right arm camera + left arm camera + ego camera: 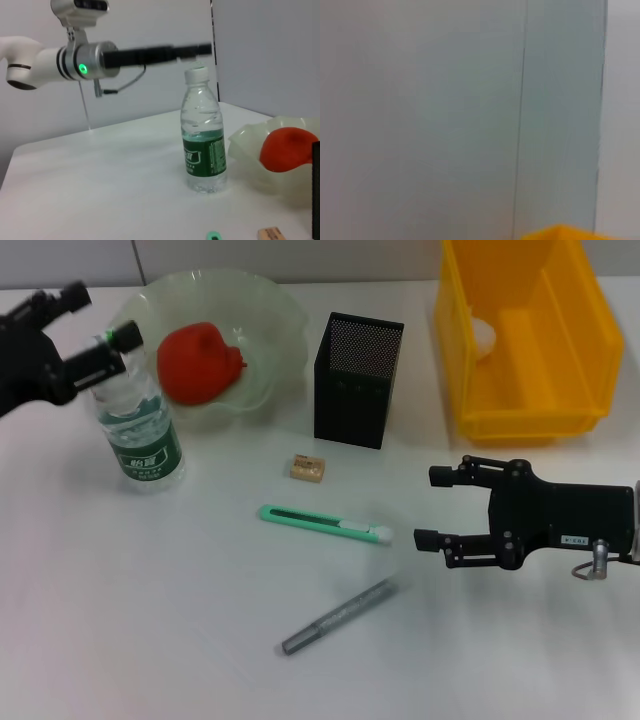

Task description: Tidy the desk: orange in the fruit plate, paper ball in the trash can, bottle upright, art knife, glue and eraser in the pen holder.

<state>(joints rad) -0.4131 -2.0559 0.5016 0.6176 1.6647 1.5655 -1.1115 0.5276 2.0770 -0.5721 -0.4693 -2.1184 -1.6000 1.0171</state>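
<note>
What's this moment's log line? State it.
bottle upright | left claw by cap | right claw open near art knife | eraser, glue on desk

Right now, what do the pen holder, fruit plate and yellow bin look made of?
Pen holder: looks like black perforated metal mesh, matte; fine holes show in the walls.
Fruit plate: translucent pale green with a wavy rim, glossy; glass or plastic, can't tell which.
Yellow bin: most likely moulded plastic; uniform opaque colour, thick smooth walls.
</note>
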